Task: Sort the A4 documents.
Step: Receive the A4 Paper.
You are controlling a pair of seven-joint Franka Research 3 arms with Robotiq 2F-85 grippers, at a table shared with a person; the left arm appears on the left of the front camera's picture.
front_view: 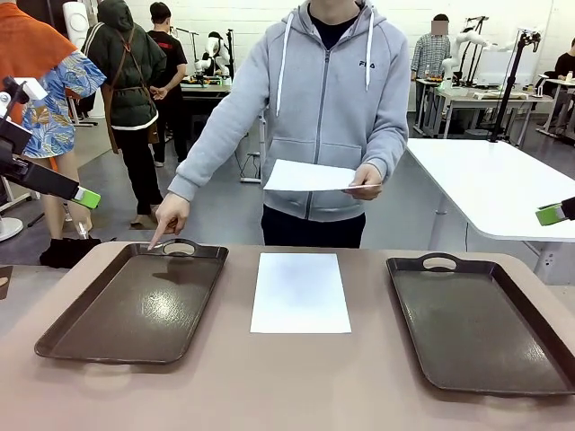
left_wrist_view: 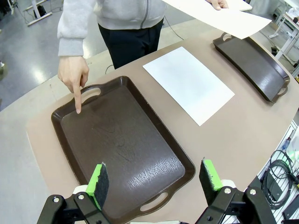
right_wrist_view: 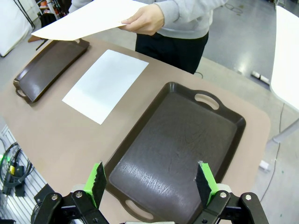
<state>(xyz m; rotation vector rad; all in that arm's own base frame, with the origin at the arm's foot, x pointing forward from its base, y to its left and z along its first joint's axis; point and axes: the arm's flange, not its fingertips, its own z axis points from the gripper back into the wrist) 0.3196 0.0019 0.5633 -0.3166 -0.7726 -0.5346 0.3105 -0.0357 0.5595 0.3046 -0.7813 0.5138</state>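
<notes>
A tan, round-cornered tabletop [front_view: 296, 386] is shared with a person in a grey hooded top standing at its far edge. A plain white rectangular A4 sheet [front_view: 300, 292] is laid flat at the middle of it, in neither container.

To the robot's left of that sheet, apart from it, a dark brown glossy plastic tray with cut-out handles [front_view: 135, 310] is set; its floor is seen bare from rim to rim. To the robot's right of the sheet, also apart from it, a second dark brown handled tray [front_view: 481, 328] is placed, and its floor is likewise bare.

Above and beyond the flat sheet, further white A4 paper [front_view: 305, 176] is held level in the air at the person's waist, pinched at one edge by one of the person's hands [front_view: 367, 181]. How many sheets are held cannot be told.

The person's other hand [front_view: 171, 214] is lowered left of the flat sheet, its index finger pointed down at the far end of the left tray beside the handle cut-out.

The left gripper [left_wrist_view: 154, 177] is held above the near end of the left tray with its green-padded fingers spread wide. The right gripper [right_wrist_view: 151, 179] is held above the near end of the right tray, its fingers equally spread, with nothing between them.
</notes>
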